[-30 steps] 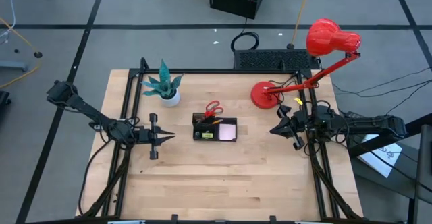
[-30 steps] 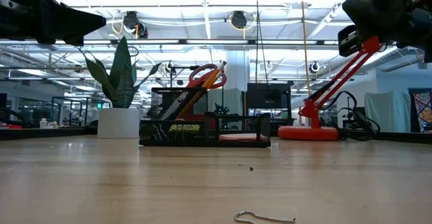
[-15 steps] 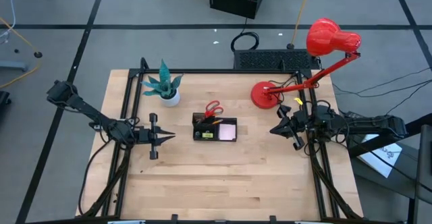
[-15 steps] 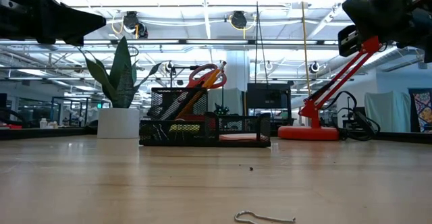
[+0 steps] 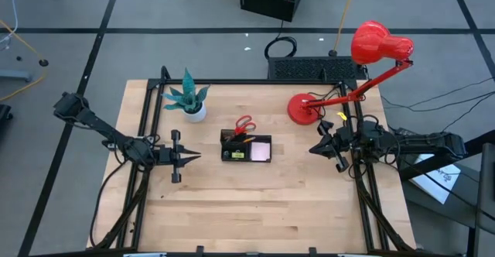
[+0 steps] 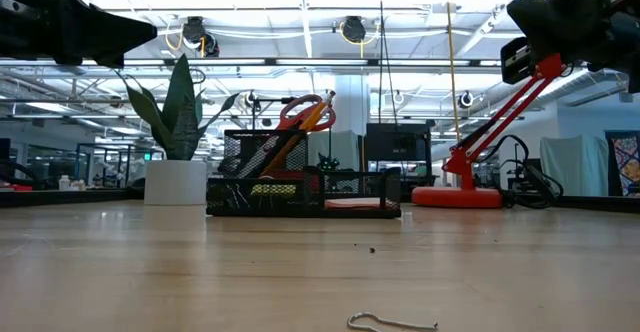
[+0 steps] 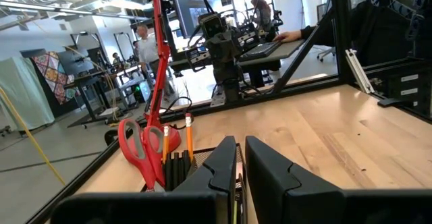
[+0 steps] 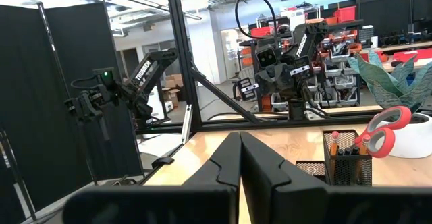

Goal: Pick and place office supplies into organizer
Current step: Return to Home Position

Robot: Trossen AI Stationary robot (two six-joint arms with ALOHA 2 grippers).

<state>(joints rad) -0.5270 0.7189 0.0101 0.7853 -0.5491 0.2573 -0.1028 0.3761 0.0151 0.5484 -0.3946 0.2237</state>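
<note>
Red scissors (image 5: pixel 244 123), orange pencils (image 7: pixel 188 137), pink pad (image 5: pixel 260 150) inside black organizer (image 6: pixel 245 152).

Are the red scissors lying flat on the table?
No, the red scissors stand handles-up inside the black organizer.

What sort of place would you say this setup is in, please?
Probably a robotics lab: another arm rig stands beyond the wooden table, under industrial ceiling lights.
</note>
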